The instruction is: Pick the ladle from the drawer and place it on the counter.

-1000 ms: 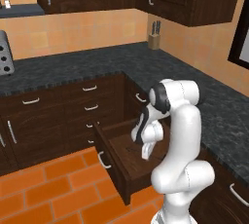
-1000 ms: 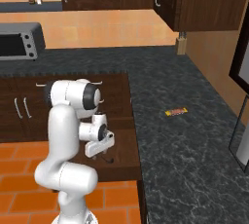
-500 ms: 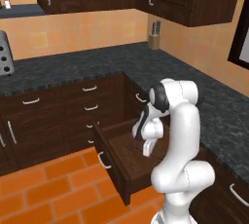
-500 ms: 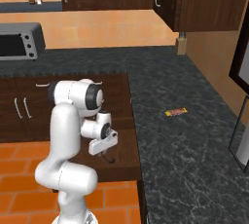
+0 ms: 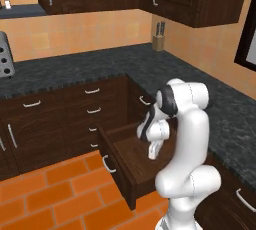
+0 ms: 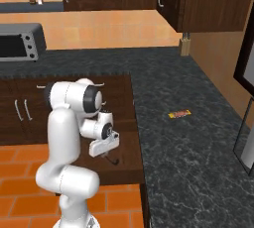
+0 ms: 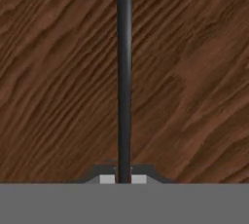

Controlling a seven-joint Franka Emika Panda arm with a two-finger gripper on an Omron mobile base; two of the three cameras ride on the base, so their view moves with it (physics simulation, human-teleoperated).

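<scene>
My claw (image 7: 123,179) sits low in the open drawer (image 5: 131,150), fingertips closed on the thin handle of the ladle (image 7: 123,72). The handle runs straight away over the wooden drawer floor. Risk, as I judge it: so slim a handle could swivel or slip between the pads on lifting, or catch the drawer wall. Ladle's bowl end cut off. Bench (image 6: 198,138) lies just beside.

- The bench (image 6: 198,138) is black stone with grey veins, in an L shape over dark cabinets.
- On it lie a small orange packet (image 6: 179,114), a knife block (image 5: 159,41) in the corner and a toaster oven (image 6: 19,41).
- The open drawer (image 5: 131,150) has a wooden floor; the ladle (image 7: 124,72) is held just above it.
</scene>
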